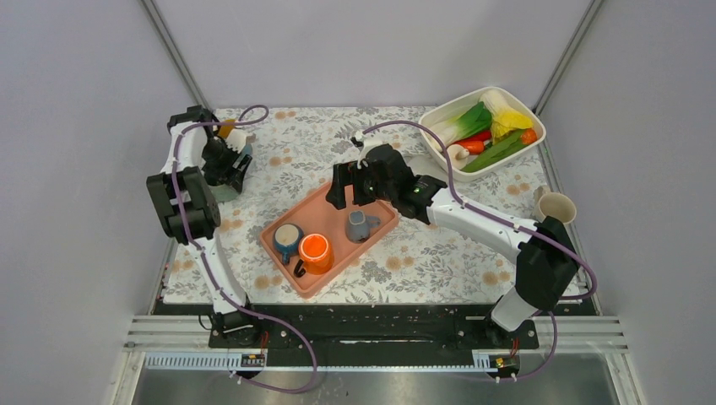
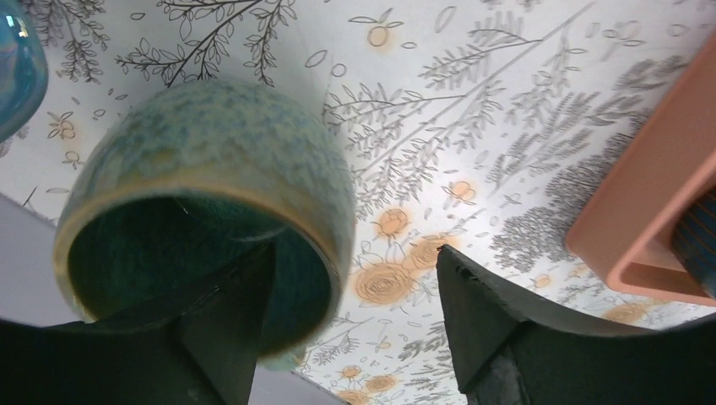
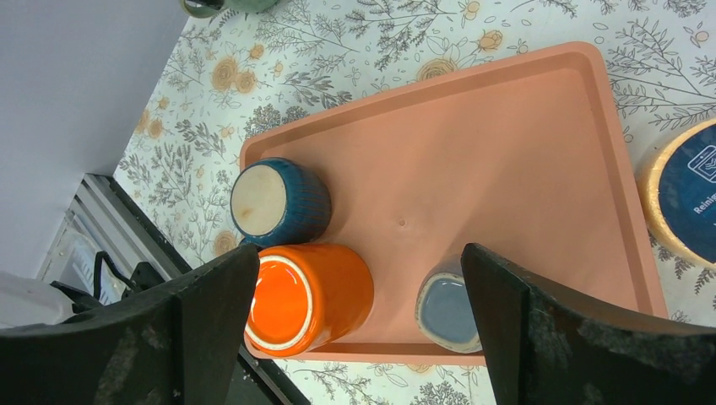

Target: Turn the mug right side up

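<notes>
As fingers (image 2: 221, 337) straddle mug (image 2: 221, 143) rim, maybe touching

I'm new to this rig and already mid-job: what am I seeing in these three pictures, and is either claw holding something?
Two robot arms, the left arm and the right arm, are bolted at the near edge of the table, each ending in a two-finger claw. The wide picture looks down from above. The other two come from wrist cameras, so the dark shapes there are that claw's own fingers. The left claw is open, one finger inside a green mug and the other outside; nothing is clamped. The right claw hovers open over a pink tray holding a blue mug bottom up, an orange mug and a grey mug. Far right sits a white tub of vegetables.
</notes>
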